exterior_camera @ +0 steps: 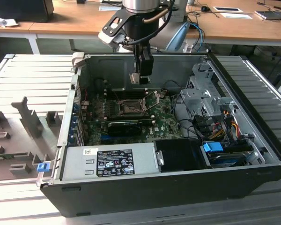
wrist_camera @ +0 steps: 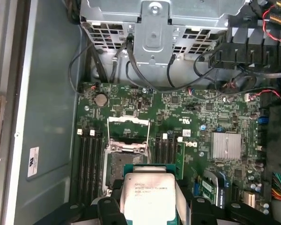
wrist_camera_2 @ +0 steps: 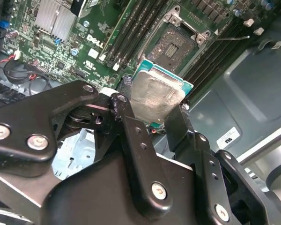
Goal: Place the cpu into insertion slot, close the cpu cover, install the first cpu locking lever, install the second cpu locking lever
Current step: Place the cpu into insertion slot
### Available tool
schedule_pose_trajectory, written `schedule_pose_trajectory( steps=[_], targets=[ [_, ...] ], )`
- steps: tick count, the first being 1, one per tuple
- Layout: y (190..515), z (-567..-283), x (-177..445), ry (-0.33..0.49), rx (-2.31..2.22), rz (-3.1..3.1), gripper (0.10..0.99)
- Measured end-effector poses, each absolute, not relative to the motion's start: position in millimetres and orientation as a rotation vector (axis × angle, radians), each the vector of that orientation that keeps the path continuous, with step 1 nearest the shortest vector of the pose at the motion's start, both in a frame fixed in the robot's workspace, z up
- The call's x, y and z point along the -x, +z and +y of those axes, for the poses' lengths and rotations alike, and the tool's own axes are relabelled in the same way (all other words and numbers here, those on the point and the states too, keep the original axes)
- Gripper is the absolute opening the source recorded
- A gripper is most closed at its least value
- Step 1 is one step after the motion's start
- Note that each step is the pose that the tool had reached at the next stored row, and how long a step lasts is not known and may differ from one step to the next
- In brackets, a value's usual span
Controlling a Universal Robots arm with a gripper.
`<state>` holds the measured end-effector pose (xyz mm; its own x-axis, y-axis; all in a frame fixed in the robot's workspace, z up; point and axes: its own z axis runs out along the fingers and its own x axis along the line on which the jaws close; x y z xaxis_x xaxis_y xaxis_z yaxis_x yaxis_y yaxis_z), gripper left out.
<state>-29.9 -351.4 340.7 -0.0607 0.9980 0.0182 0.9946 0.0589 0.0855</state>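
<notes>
The gripper (exterior_camera: 141, 77) hung down inside the open computer case (exterior_camera: 178, 192), up by the case's far wall in the exterior view. Its two black jaws were squeezed onto the cpu (wrist_camera_2: 157, 93), one on each side, so the little square chip sat tight between them. In both wrist views the chip's silver top showed, with a thin green edge around it.

The cpu was up in the air above the green board (wrist_camera: 201, 112). It touched nothing but the jaws. The insertion slot (wrist_camera: 121, 168) lay below it, near the middle of the board. The slot was dark, square and bare.

The cpu cover (wrist_camera: 128, 129) was flipped open. It stood off the slot, on the slot's edge that faced the metal drive cage (wrist_camera: 154, 28). One thin lever (wrist_camera_2: 227, 38) stuck out loose just beside the slot. Long black memory slots (wrist_camera: 90, 159) ran along two sides of the insertion slot. A shiny ribbed cooler block (wrist_camera: 226, 145) sat on the board, well apart from the slot.

In the exterior view a long black card (exterior_camera: 126, 126) lay across the board on the near side of the slot. A grey power box (exterior_camera: 110, 161) sat along the case's near edge. The case stood on a grey slatted table (exterior_camera: 33, 70), and a wooden desk (exterior_camera: 61, 26) stood behind it.
</notes>
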Motion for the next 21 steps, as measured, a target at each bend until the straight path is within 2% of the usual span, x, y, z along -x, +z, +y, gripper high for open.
schedule_pose_trajectory(
  steps=[21],
  targets=[
    [303,-351,30,0.116,-2.122,2.252,0.525]
  ],
)
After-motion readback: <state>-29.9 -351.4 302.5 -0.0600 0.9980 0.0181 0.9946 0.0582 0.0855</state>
